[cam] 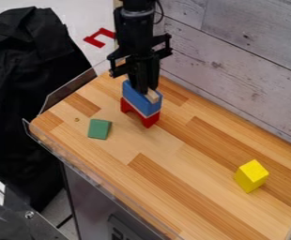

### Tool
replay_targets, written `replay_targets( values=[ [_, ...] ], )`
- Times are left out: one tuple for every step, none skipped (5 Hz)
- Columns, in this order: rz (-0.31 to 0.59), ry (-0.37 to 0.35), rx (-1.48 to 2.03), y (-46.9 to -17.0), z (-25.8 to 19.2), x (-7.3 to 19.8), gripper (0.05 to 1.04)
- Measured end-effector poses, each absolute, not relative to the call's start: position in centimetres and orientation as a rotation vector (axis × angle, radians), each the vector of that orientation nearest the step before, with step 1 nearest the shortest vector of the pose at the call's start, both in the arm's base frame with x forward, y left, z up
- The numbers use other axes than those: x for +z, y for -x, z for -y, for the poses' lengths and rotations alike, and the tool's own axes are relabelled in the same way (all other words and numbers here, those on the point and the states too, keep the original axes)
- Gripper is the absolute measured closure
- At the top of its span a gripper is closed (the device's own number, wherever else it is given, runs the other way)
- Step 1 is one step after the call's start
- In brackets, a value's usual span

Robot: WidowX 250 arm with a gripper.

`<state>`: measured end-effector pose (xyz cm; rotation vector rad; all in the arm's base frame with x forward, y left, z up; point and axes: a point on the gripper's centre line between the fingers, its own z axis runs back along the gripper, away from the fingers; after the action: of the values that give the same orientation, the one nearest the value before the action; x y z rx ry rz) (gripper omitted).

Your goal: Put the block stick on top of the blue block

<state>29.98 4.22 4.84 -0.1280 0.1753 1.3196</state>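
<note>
- Far left: black cloth (32, 75), off the worktop, beyond its left edge.
- Left corner of worktop (217, 211): clear rail (91, 173) runs along the front-left edge.
- Green block (99, 129): near the left corner, set in from the front-left edge; a strip of wood separates it from the rail.
- Red arch block (149, 120): right of the green block and apart from it, near the upper-left end of the worktop.
- Blue block (137, 101): seated on the red arch, the two touching.
- Tool (147, 89): directly above the blue block, pointing down, close to the wall side. State: cannot tell whether clamped on the block stick.
- Block stick (153, 96): at the top of the blue block, under the tool; rear part hidden.
- Yellow block (251, 176): toward the right end, well apart from the stack, with a broad stretch of wood between.
- Plank wall (242, 51): along the back-right edge.
</note>
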Motion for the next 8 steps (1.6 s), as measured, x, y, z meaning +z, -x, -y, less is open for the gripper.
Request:
replay_targets(
  values=[
    [-0.184,0.133,1.326,-30.0,-4.1,4.6,0.957],
    [-0.193,0.145,1.340,-30.2,-4.3,4.5,0.924],
    [-0.207,0.150,1.334,-30.3,-4.2,4.4,0.700],
    [-0.213,0.155,1.326,-30.3,-4.2,4.4,0.380],
    [-0.214,0.163,1.323,-30.3,-4.2,4.4,0.112],
    [-0.209,0.157,1.316,-30.5,-4.7,5.0,0.083],
    [-0.142,0.193,1.281,-31.1,-4.8,7.5,0.085],
    [-0.100,0.135,1.173,-31.5,-4.6,8.8,0.085]
  ],
)
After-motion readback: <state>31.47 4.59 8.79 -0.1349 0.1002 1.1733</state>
